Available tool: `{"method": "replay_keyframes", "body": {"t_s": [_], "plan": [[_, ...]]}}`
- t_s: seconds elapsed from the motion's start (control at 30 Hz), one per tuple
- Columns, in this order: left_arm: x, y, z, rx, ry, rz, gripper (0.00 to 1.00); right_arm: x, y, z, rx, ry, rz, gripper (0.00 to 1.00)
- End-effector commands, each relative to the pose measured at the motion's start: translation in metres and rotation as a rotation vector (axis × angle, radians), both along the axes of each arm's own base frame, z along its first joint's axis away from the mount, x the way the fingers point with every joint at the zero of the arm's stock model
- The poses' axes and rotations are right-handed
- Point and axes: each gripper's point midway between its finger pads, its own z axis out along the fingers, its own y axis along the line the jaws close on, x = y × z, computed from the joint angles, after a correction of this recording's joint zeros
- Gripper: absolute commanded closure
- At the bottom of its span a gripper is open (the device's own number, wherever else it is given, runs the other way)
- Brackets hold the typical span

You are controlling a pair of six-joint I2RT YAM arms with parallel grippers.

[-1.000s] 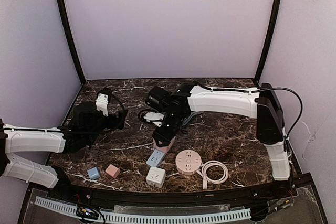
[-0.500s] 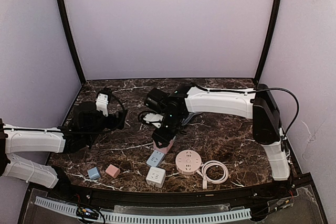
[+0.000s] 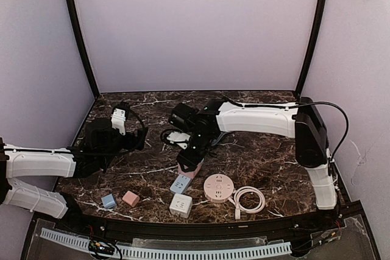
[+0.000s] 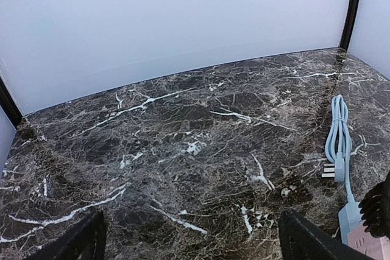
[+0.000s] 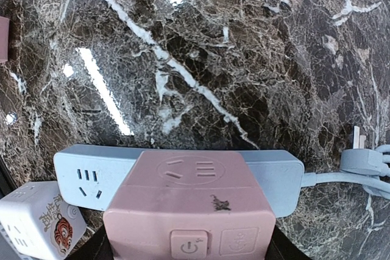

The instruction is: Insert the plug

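1. Along the bottom edge of the top view, the white cube socket [image 3: 180, 205] and the round pink socket [image 3: 219, 187] lie exactly where they did a second ago.
2. Just above them the blue power strip [image 5: 85, 175] lies flat and has not moved. In the right wrist view one free outlet shows at its left end. Its middle is hidden behind the pink adapter block [image 5: 190, 205].
3. At the centre of the top view the right gripper [image 3: 189, 162] holds that pink adapter block, its jaws half-closed on the block's sides.
   - The grip has not altered, and the block stays at the same spot by the strip.
   - Only the forearm and wrist have swung slightly leftward.
   - I judge this to be fine alignment rather than travel, so the insertion is not yet made.
   - The prongs are hidden, and I cannot tell whether the block touches the strip.
4. Left of centre, the left gripper [image 3: 138, 139] stands with its jaws wide and empty, unchanged and taking no part.
5. Farther back, the strip's own blue plug [image 5: 358, 158] lies loose on the marble at the right edge of the right wrist view.
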Motion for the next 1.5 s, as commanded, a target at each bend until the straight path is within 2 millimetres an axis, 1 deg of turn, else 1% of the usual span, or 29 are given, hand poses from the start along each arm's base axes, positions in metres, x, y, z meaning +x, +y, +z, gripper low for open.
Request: {"method": "replay_keyframes", "body": {"t_s": [0.0,0.13,0.33,0.43,0.53,0.63,0.77,0.83,0.93,1.03,1.17,1.27,1.37,1.47], "plan": [[0.000,0.002,-0.004,0.009,0.000,-0.001,0.01,-0.002,-0.046,-0.105,-0.228,0.084,-0.066,1.00],[0.000,0.002,-0.004,0.010,-0.001,-0.001,0.01,-0.005,-0.051,-0.120,-0.250,0.094,-0.080,1.00],[-0.001,0.002,-0.004,0.007,0.000,-0.001,0.01,-0.009,-0.062,-0.133,-0.276,0.082,-0.099,1.00],[0.000,0.002,-0.004,0.006,0.001,0.001,0.01,-0.020,-0.068,-0.142,-0.311,0.081,-0.071,1.00],[0.000,0.002,-0.005,0.005,0.003,0.000,0.01,-0.026,-0.076,-0.145,-0.325,0.078,-0.057,1.00],[0.000,0.001,-0.004,0.001,0.002,-0.001,0.01,-0.027,-0.080,-0.144,-0.324,0.063,-0.047,1.00],[0.000,-0.001,-0.005,-0.004,0.005,-0.008,0.01,-0.025,-0.076,-0.147,-0.310,0.087,-0.065,1.00],[-0.001,-0.001,-0.005,-0.005,0.007,-0.009,0.01,-0.024,-0.077,-0.151,-0.304,0.110,-0.087,1.00],[0.000,-0.001,-0.005,-0.006,0.006,-0.010,0.01,-0.025,-0.084,-0.166,-0.338,0.133,-0.089,1.00],[0.000,-0.002,-0.005,-0.006,0.008,-0.014,0.01,-0.028,-0.086,-0.171,-0.337,0.145,-0.084,1.00],[0.000,-0.001,-0.006,-0.007,0.010,-0.008,0.01,-0.025,-0.094,-0.172,-0.353,0.125,-0.085,1.00],[0.001,-0.002,-0.006,-0.010,0.010,-0.009,0.01,-0.023,-0.096,-0.166,-0.352,0.106,-0.093,1.00],[0.001,-0.003,-0.006,-0.013,0.012,-0.014,0.01,-0.017,-0.089,-0.152,-0.320,0.081,-0.103,1.00],[0.001,-0.005,-0.007,-0.018,0.017,-0.020,0.01,-0.007,-0.075,-0.131,-0.272,0.044,-0.112,1.00]]}}
